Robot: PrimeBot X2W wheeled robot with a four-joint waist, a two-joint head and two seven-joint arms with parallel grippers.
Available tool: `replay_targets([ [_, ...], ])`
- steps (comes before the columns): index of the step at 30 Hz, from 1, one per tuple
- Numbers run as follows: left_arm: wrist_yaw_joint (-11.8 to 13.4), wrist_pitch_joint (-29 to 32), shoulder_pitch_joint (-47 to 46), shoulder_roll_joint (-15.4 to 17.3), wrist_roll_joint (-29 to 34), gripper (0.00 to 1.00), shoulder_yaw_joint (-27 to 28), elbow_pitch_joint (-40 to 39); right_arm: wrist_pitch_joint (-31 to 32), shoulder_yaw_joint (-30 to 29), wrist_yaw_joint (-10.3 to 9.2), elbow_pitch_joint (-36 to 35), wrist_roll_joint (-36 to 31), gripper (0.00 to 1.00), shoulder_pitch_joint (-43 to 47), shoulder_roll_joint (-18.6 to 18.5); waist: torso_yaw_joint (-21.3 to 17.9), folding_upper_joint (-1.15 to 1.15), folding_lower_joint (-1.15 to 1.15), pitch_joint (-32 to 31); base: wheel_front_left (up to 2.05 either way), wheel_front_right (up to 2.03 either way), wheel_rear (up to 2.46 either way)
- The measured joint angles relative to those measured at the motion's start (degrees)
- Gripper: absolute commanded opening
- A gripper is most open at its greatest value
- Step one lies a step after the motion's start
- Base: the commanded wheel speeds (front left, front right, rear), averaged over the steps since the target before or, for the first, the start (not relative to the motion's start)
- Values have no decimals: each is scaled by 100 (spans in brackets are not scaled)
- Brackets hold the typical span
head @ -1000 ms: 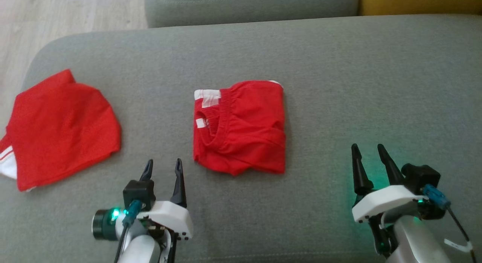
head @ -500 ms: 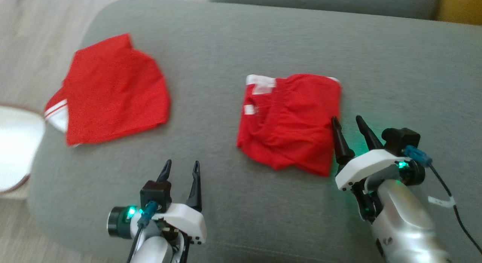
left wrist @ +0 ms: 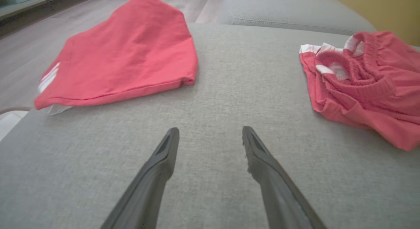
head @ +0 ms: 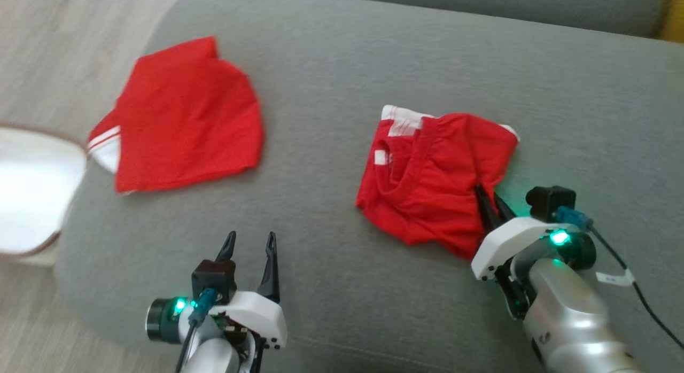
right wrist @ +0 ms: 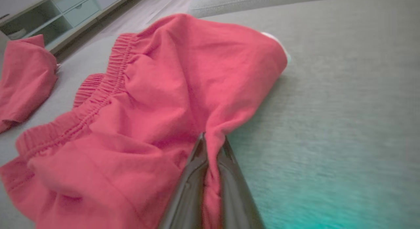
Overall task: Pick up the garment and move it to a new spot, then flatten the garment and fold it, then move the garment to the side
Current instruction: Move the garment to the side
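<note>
The garment [head: 433,175], red shorts with an elastic waistband and white trim, lies folded on the grey sofa cushion [head: 342,95]. My right gripper [head: 487,194] is shut on the garment's right edge, and the cloth bunches into a ridge between its fingers [right wrist: 211,142]. The same garment [left wrist: 364,81] shows at the right of the left wrist view. My left gripper [head: 250,243] hovers open over bare cushion near the front, left of the garment, with nothing between its fingers [left wrist: 210,137].
A second red garment [head: 181,116] with white stripes lies flat on the cushion's far left [left wrist: 124,55]. A pale round object [head: 32,191] stands on the wooden floor beyond the cushion's left edge. A low cabinet [right wrist: 62,15] stands across the floor.
The right gripper has moved left onto the garment's right edge and shut on it, bunching the cloth. The camera has swung left. The left gripper stays open.
</note>
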Motion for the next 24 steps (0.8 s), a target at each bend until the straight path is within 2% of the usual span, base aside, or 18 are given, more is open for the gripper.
replay_targets([
  [7, -44, 0, -82, 1, 36, 100, -36, -10, -77, 0, 1, 59, -127, 0, -7, 47, -876, 0, 0, -96, 0, 0, 0],
  [19, -123, 0, -771, -2, 66, 100, -186, 143, -97, 0, 1, -260, -226, 0, -182, 37, -3081, 0, 0, 42, 0, 0, 0],
  [24, -163, 0, -911, -4, 91, 100, -311, 224, -97, -24, 0, -290, -281, 0, -183, 32, -3815, 0, 0, 204, 0, 0, 0],
])
